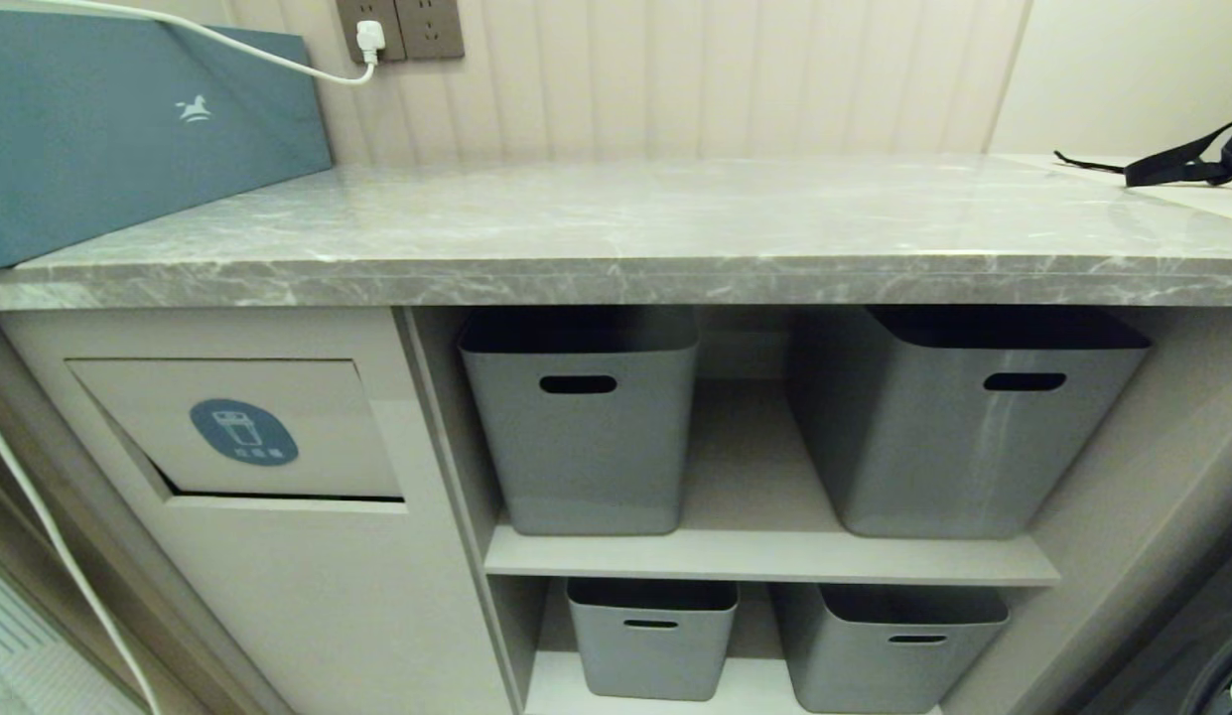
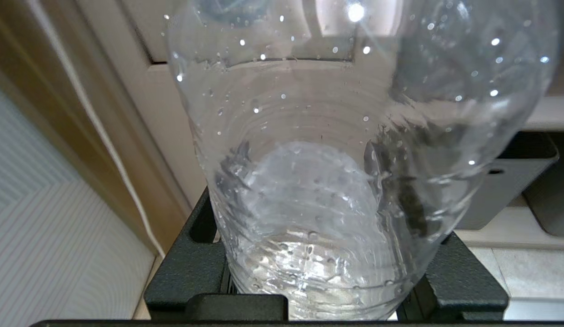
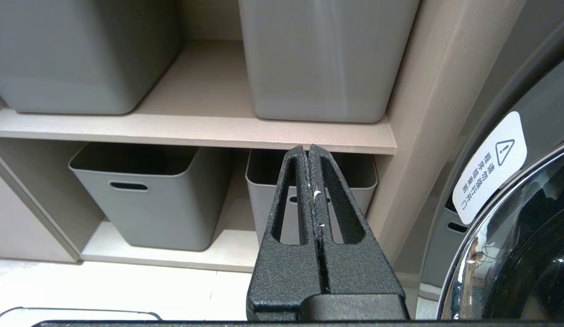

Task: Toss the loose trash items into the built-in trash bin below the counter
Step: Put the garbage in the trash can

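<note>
The left hand [image 2: 325, 281] holds a clear, round plastic bottle [image 2: 345, 150] near the beige bin cabinet [image 1: 308, 586].

The see-through bottle has tiny drops inside and sits tight between two rough black fingers [image 2: 186, 277]. The bin's flat flap [image 1: 233, 427] has a round blue sticker [image 1: 243, 432] and sits under the smooth grey stone desk [image 1: 635, 238]. The right hand [image 3: 311, 181] is pressed closed, holding nothing, by the grey plastic tubs [image 3: 150, 195].
</note>
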Controlling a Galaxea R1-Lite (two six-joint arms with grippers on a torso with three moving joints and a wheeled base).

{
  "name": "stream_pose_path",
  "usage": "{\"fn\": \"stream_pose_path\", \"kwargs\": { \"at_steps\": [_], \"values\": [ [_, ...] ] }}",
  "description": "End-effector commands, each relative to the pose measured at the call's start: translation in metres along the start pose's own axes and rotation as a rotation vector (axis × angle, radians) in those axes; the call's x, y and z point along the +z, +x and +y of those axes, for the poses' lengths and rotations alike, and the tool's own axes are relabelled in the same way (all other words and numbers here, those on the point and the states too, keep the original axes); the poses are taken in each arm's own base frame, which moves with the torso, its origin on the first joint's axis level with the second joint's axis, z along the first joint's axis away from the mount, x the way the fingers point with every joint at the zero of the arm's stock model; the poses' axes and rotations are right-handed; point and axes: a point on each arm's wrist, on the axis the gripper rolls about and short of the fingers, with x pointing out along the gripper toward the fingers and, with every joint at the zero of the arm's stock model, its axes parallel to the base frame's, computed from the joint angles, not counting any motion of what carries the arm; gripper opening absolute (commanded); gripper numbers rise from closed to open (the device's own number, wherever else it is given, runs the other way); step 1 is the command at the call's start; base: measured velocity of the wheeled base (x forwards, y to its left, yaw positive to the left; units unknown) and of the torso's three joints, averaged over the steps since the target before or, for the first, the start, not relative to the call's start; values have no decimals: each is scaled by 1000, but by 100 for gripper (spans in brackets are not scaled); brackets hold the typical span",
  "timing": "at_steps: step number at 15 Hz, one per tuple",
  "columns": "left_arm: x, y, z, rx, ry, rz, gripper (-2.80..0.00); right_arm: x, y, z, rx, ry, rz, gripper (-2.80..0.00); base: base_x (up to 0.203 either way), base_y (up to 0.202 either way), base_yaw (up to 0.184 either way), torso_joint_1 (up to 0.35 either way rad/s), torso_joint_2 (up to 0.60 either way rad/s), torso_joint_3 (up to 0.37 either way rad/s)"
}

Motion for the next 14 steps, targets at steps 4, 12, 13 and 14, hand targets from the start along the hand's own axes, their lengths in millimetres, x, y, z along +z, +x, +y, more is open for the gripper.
{"fn": "stream_pose_path", "kwargs": {
  "at_steps": [4, 12, 13, 14],
  "values": [
    [15, 29, -4, 111, -200, 199, -280, 0, 0, 0, 2, -1, -1, -280, 0, 0, 0, 0, 0, 0],
    [54, 91, -22, 42, -642, 315, -280, 0, 0, 0, 1, -1, -1, -280, 0, 0, 0, 0, 0, 0],
    [59, 105, -26, 45, -710, 330, -280, 0, 0, 0, 1, -1, -1, -280, 0, 0, 0, 0, 0, 0],
    [60, 121, -29, 71, -766, 355, -280, 0, 0, 0, 1, -1, -1, -280, 0, 0, 0, 0, 0, 0]
  ]
}}
